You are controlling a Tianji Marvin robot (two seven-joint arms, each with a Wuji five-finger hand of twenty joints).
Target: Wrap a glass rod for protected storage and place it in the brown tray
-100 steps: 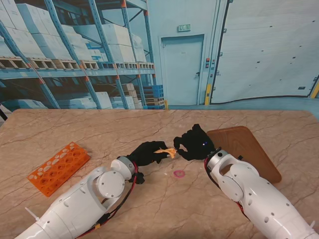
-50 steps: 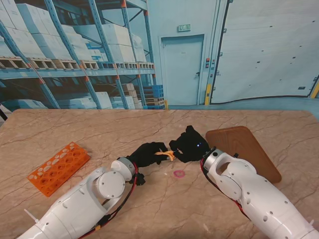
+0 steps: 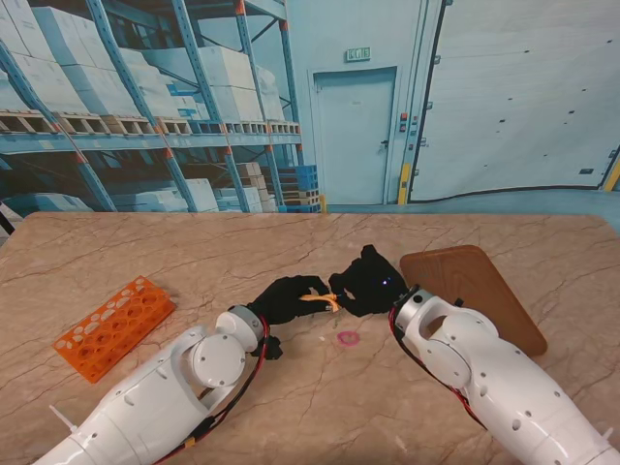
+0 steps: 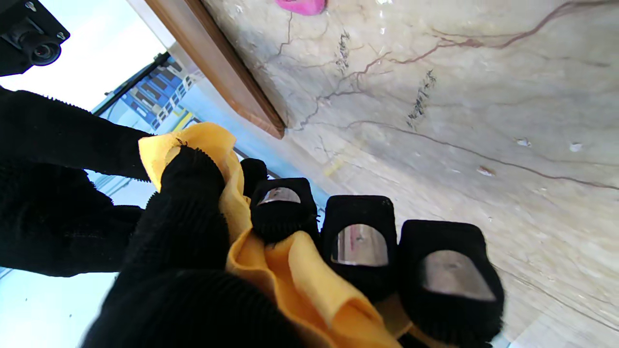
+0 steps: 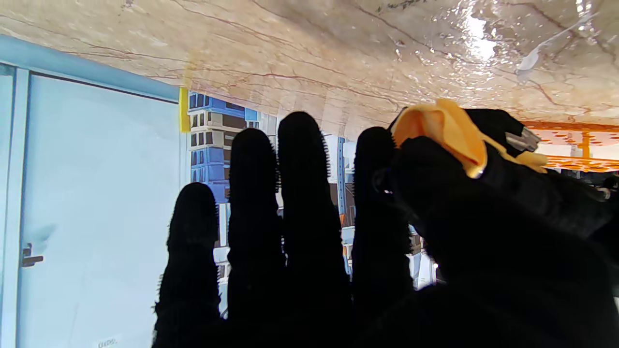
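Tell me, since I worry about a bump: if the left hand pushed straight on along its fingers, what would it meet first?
Most likely the right hand: the left hand points right at it, with only the yellow cloth pinched between them. The brown tray lies beyond, though depth is unclear.

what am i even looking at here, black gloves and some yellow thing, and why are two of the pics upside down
It is a two-armed robot with white arms. The black gloves cover its two five-fingered hands. The wide picture comes from a camera on its stand, looking down at a marble table. The other two come from cameras on each wrist, looking along the fingers; they appear flipped, so the table top shows at the top.

The left hand and right hand meet in the middle, both pinching a yellow cloth. The cloth is meant to wrap a glass rod, but I cannot make out the rod.

On the table lie an orange rack on the robot's left, a brown tray on its right, and a small pink ring nearer to me than the hands.
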